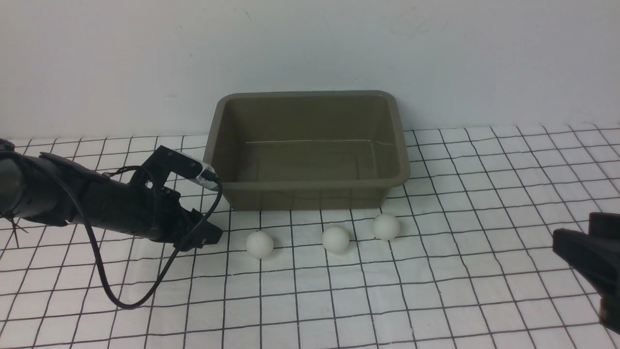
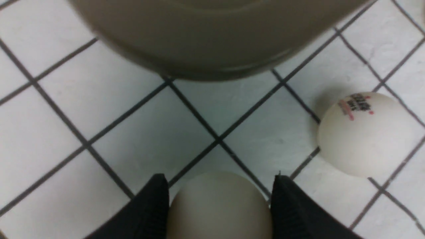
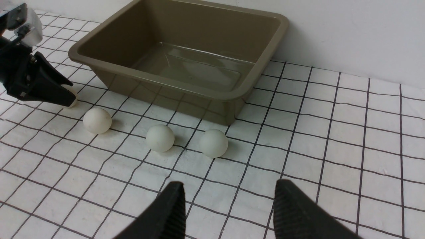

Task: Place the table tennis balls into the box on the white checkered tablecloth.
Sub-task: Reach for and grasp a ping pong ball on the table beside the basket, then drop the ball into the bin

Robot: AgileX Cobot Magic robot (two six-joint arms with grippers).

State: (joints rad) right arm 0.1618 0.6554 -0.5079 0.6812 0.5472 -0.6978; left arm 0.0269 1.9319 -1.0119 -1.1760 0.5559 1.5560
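The olive-grey box (image 1: 306, 185) stands on the white checkered tablecloth (image 1: 436, 291) at the back middle, and nothing shows inside it. Three white table tennis balls (image 1: 259, 243) (image 1: 335, 238) (image 1: 386, 226) lie in a row in front of it. My left gripper (image 1: 209, 237) is low over the cloth at the box's front left corner, shut on a fourth ball (image 2: 219, 207). That ball is hidden in the front view and peeks out in the right wrist view (image 3: 72, 97). The nearest loose ball (image 2: 365, 132) has a printed logo. My right gripper (image 3: 227, 192) is open and empty at the front right.
A plain white wall rises right behind the box. The left arm's black cable (image 1: 121, 300) loops down onto the cloth in front of the arm. The box's rounded corner (image 2: 212, 49) is close ahead of the left gripper.
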